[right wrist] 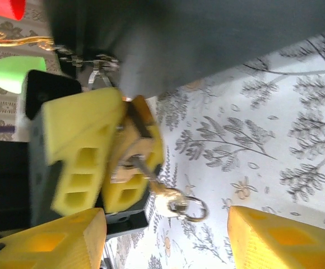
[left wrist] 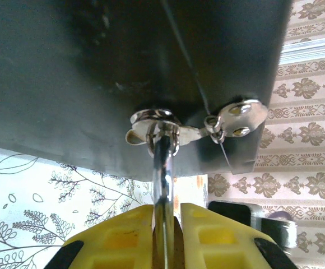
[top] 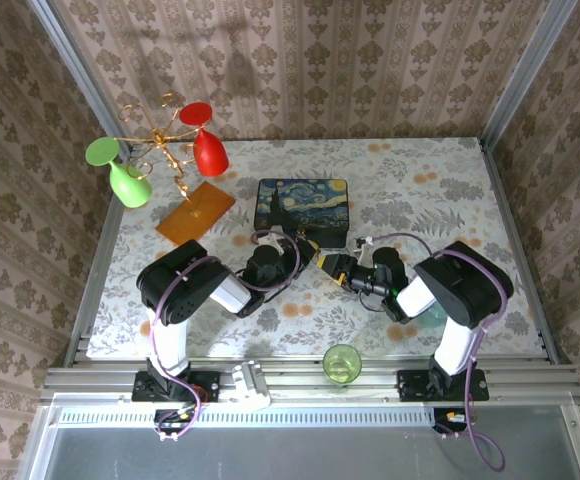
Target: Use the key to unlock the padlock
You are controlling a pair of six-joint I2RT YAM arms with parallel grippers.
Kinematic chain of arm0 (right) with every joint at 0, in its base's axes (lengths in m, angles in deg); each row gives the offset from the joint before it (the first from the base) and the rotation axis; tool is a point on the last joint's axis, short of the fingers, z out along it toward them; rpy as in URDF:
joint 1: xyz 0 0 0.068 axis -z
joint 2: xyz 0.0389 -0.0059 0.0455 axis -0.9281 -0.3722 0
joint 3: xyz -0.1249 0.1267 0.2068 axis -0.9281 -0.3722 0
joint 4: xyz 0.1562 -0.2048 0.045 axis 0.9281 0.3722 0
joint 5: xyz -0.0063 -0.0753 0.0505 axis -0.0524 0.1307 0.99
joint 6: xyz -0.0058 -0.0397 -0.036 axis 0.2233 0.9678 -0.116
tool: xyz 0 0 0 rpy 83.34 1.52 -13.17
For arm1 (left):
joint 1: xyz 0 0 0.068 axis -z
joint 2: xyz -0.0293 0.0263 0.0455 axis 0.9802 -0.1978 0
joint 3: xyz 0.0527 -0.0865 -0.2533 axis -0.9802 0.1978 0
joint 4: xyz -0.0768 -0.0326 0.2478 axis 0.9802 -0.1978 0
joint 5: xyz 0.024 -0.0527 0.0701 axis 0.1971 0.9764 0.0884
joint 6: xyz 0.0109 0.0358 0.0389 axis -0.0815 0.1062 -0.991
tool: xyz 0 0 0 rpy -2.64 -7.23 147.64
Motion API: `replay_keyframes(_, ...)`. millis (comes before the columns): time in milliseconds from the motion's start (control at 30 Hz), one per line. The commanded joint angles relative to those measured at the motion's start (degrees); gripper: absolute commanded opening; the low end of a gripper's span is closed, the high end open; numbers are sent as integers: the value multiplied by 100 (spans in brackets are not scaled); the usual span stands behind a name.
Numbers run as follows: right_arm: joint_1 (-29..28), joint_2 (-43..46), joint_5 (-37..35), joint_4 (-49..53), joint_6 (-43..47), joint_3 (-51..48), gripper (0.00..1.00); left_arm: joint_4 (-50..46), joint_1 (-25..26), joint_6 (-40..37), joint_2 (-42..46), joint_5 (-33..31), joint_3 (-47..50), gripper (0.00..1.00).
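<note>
Plainly, my left claw (left wrist: 166,224) clamped the padlock (left wrist: 163,168) to steady it — my right claw (right wrist: 165,241) gaped apart, just short of the key (right wrist: 161,195).

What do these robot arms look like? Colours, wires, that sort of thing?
Both the left arm and right arm have bulky black joint housings with white sections between. Thin lilac cables loop along them. The jaws are chunky bright yellow blocks with rectangular hollows.
</note>
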Motion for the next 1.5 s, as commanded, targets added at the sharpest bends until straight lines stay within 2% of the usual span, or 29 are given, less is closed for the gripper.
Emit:
replay_keyframes(0, -132, 47, 54, -619, -385, 100, 61, 507, -3, 91, 340, 79, -189, 0)
replay_keyframes(133, -89, 466, -227, -585, -653, -23, 62, 520, 7, 309, 413, 3, -198, 0)
replay_keyframes(367, -83, 244, -272, -633, -906, 94, 58, 526, 8, 300, 617, -31, -293, 0)
replay_keyframes(433, -53, 373, -300, -604, -794, 88, 53, 523, 9, 295, 608, 21, -301, 0)
replay_keyframes(533, 152, 398, -241, -597, -834, 3, 26, 522, -5, 252, 564, -34, -211, 0)
replay_keyframes(567, 236, 427, -139, -544, -793, -57, 21, 502, -45, 93, 556, -57, -170, 0)
replay_keyframes(600, 316, 474, -42, -422, -736, -121, 23, 426, -138, -161, 548, -17, -179, 0)
replay_keyframes(667, 472, 817, 113, 546, -354, -196, 39, -138, -316, -271, 462, 153, -221, 0)
replay_keyframes(733, 482, 1372, 103, 2301, 484, 44, 39, 71, -378, -291, 156, 235, -247, 0)
replay_keyframes(800, 313, 2038, -465, 4069, 1440, 409, 40, 447, -369, -190, -210, 256, -302, 0)
replay_keyframes(867, 190, 2592, -1048, 5097, 2142, 747, 43, 404, -356, -218, -447, 321, -484, 0)
replay_keyframes(1000, 505, 2575, -856, 5516, 2434, 1224, 45, 414, -361, -180, -723, 287, -681, 0)
replay_keyframes(1133, 537, 2072, -619, 5712, 2672, 1572, 47, 222, -363, -245, -796, 332, -827, 0)
replay_keyframes(1167, 519, 2012, -708, 5813, 2764, 1608, 47, 222, -340, -244, -785, 314, -806, 3)
replay_keyframes(1233, 430, 1968, -1083, 6267, 2975, 1759, 46, 82, -300, -298, -664, 225, -690, 18)
replay_keyframes(1267, 324, 1983, -1390, 6573, 3104, 1872, 47, -98, -298, -358, -536, 119, -579, 22)
replay_keyframes(1300, 175, 2002, -1712, 6880, 3182, 1990, 47, -269, -286, -462, -385, 39, -478, 23)
replay_keyframes(1467, -747, 1747, -2920, 7721, 3173, 2488, 52, -782, -333, -738, 149, -94, -128, 42)
